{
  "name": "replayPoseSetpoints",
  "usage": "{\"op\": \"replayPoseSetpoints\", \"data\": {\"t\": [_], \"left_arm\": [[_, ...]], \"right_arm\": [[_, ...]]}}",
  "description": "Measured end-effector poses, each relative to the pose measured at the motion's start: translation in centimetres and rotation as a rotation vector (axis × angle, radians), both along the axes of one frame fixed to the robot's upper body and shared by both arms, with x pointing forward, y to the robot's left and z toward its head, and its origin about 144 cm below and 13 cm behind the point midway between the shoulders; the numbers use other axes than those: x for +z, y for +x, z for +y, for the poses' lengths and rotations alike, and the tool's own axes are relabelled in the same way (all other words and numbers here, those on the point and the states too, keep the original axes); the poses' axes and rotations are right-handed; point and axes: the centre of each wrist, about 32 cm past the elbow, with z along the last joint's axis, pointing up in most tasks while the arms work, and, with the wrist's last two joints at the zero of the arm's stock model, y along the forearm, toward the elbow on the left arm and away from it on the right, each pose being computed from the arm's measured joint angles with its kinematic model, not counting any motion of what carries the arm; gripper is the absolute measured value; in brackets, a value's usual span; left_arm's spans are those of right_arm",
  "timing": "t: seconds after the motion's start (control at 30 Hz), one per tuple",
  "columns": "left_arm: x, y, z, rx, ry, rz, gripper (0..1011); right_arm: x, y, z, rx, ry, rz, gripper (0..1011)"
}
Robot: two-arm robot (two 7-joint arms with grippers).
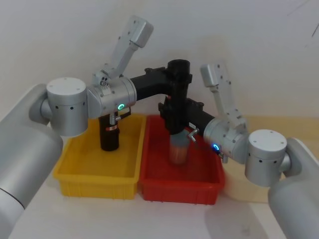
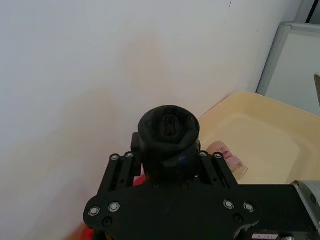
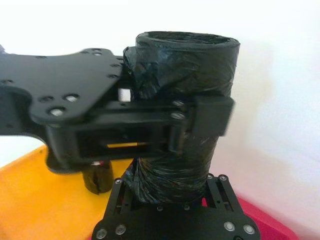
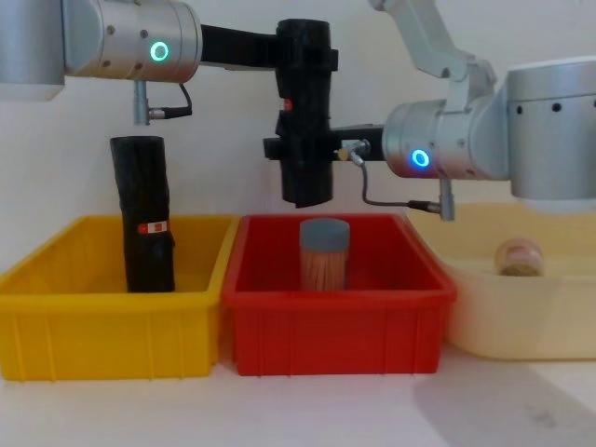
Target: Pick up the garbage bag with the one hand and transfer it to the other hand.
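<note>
Bins (image 4: 112,307) hold a labelled roll (image 4: 144,214) and jar (image 4: 324,253); both hands (image 4: 303,56) (image 4: 303,147) pinch the garbage bag (image 4: 304,182).

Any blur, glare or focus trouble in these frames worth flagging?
Head view: the toothpick jar in the red bin is smeared. Right wrist view: the left gripper looks soft; the garbage bag stays crisp. Chest view: sharp, status rings glowing. Left wrist view: evenly lit.
</note>
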Motion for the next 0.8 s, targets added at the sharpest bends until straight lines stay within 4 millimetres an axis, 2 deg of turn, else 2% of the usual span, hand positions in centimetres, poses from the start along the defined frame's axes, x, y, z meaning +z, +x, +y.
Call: {"op": "replayPoseSetpoints", "data": {"t": [0.07,0.2,0.23,0.3,0.47,0.6,0.8], "left_arm": [[0.0,0.0,0.0,0.0,0.0,0.0,569],[0.0,0.0,0.0,0.0,0.0,0.0,662],[0.0,0.0,0.0,0.0,0.0,0.0,743],[0.0,0.0,0.0,0.0,0.0,0.0,743],[0.0,0.0,0.0,0.0,0.0,0.0,938],[0.0,0.0,0.0,0.0,0.0,0.0,998],[0.0,0.0,0.0,0.0,0.0,0.0,1001]], "right_arm": [[-0.1,-0.1,-0.4,-0.013,0.0,0.001,568],[-0.3,-0.4,-1.2,-0.044,-0.001,0.003,568],[-0.3,-0.5,-1.6,-0.057,-0.001,0.002,568],[-0.3,-0.7,-1.9,-0.072,0.0,0.0,568],[-0.5,-1.2,-3.5,-0.134,0.002,-0.008,568],[-0.5,-1.6,-4.6,-0.184,0.001,-0.018,568],[-0.4,-2.3,-6.7,-0.274,0.0,-0.038,568]]}}
